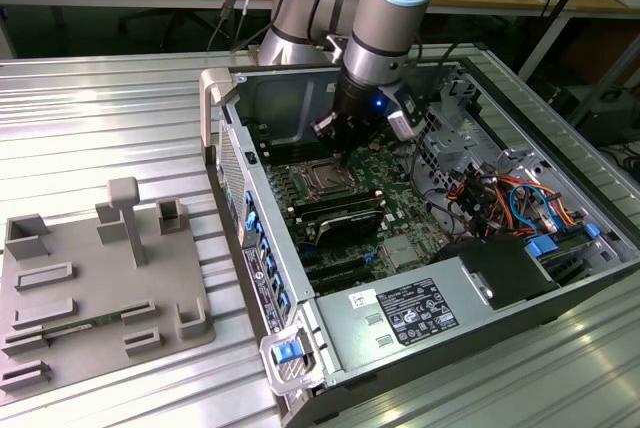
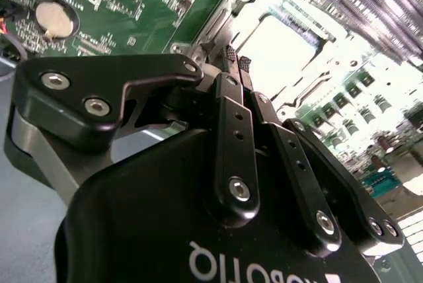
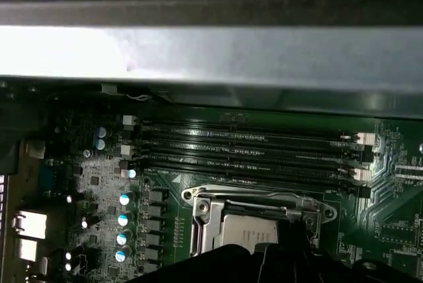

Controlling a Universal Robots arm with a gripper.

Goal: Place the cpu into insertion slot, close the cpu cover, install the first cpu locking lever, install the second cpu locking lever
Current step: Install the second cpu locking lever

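A: Tray (image 1: 100, 288) first, at the exterior view's left: a grey moulded fixture lying flat on the ribbed metal desk (image 1: 90, 118), just beside the open computer case (image 1: 560, 278).

B: And inside the case?

A: Green motherboard (image 1: 395, 173), with the insertion slot (image 1: 322, 180) near its middle. The arm (image 1: 385, 18) comes down from above, and the gripper (image 1: 343, 153) hangs right at the slot's far edge.

B: Is the chip in?

A: The cpu (image 3: 250, 233) sits in the socket; in the first wrist view its pale grey top shows inside the silvery cpu cover (image 3: 254, 200), which lies down flat around it. In the second wrist view the cpu's (image 2: 284, 48) top is washed out bright.

B: What are the jaws doing?

A: Nearly closed, fingertips (image 2: 230, 53) with a narrow gap between them, poised over the socket's rim. Whether they touch it I cannot tell.

B: Anything further right?

A: Long black memory slots (image 3: 244, 147) run beside the socket in the first wrist view. At the exterior view's right are bundled orange and blue cables (image 1: 510, 198) and the power supply (image 1: 420, 313) with its white label.
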